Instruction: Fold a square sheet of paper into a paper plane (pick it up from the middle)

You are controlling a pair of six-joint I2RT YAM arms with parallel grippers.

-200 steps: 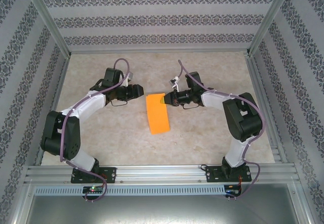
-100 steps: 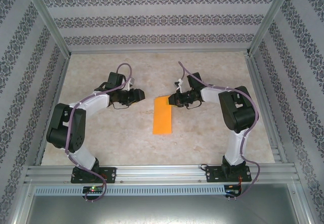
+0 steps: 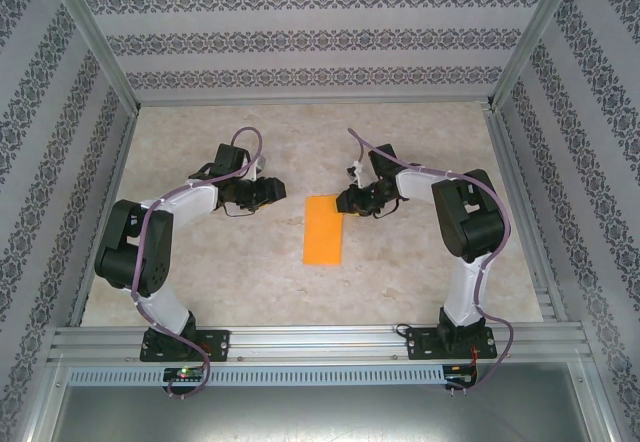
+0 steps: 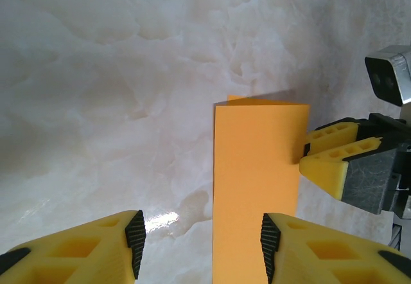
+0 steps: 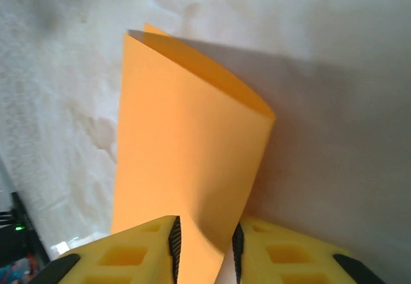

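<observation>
Square sheet of paper [image 3: 323, 229], edge between pads [image 5: 174, 242] of right hand [image 5: 204, 244], grip unclear; left hand [image 4: 199, 245] released, apart.

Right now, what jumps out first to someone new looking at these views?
The orange sheet of paper, folded into a narrow strip, lies in the middle of the pale marble table. The right tool sits at its far right corner, jaws slightly apart around the edge. The left tool hangs open just left of it.
</observation>
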